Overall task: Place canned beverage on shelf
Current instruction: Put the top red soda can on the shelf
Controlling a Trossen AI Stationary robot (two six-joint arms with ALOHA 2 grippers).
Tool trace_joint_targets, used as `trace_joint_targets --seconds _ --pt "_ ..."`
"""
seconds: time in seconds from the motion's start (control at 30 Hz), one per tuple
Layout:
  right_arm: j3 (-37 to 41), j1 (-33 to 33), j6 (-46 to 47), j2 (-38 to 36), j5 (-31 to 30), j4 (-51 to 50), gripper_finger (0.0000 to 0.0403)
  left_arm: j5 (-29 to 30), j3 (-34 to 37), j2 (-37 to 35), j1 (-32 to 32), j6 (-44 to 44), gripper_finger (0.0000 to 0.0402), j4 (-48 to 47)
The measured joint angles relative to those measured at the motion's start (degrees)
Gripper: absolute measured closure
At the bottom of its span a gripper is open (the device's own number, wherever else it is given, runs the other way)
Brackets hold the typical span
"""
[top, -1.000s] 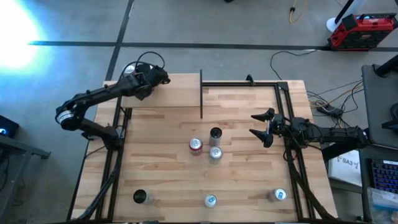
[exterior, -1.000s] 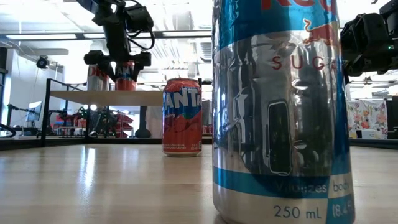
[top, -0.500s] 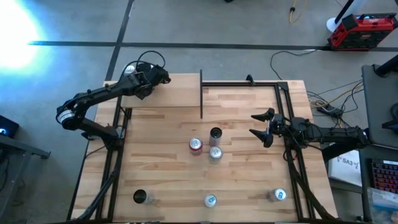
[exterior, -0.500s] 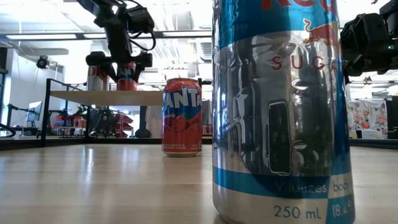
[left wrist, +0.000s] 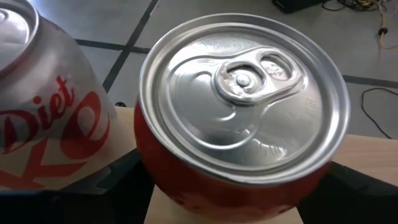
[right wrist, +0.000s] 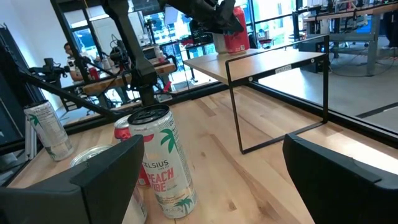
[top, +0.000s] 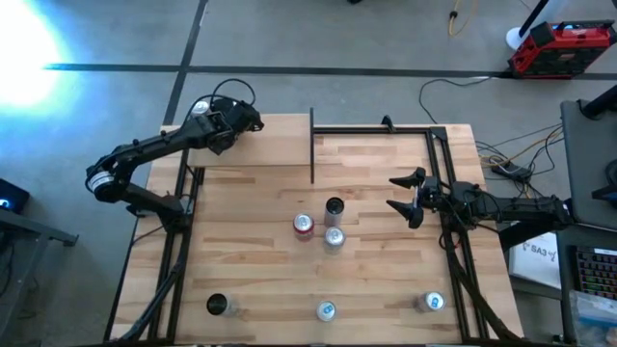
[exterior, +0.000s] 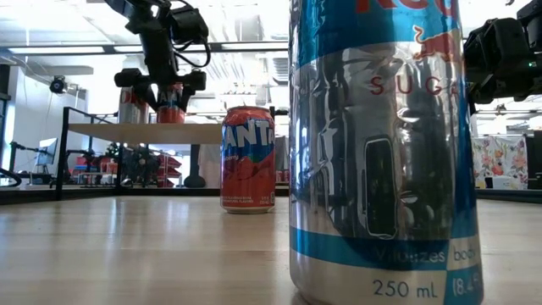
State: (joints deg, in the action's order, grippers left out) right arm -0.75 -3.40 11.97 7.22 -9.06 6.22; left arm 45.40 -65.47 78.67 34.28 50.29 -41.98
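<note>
Butcher-block tabletop [top: 251, 260] fills mid-frame in high view, pale shelf [top: 260, 145] at upper left. Left gripper [exterior: 161, 80] sits over shelf's far corner, fingers clamped round red can [left wrist: 239, 124], upright just beside Diet Coke can [left wrist: 43, 112] — looks like seating it on the board before release. Right gripper [top: 403, 196] parked at right edge, fingers wide apart, empty; likely waiting its turn. Fanta can [exterior: 247, 158] and others left on table, probably still to go.

Left claw [exterior: 171, 85] slightly wider around red can [exterior: 172, 103]
</note>
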Motion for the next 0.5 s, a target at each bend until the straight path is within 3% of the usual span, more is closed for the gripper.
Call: trace_joint_targets --seconds 0.5 --pt "0.0 0.0 0.0 0.0 0.0 0.0 0.0035 -0.9 -0.1 0.0 -0.1 -0.1 0.0082 0.1"
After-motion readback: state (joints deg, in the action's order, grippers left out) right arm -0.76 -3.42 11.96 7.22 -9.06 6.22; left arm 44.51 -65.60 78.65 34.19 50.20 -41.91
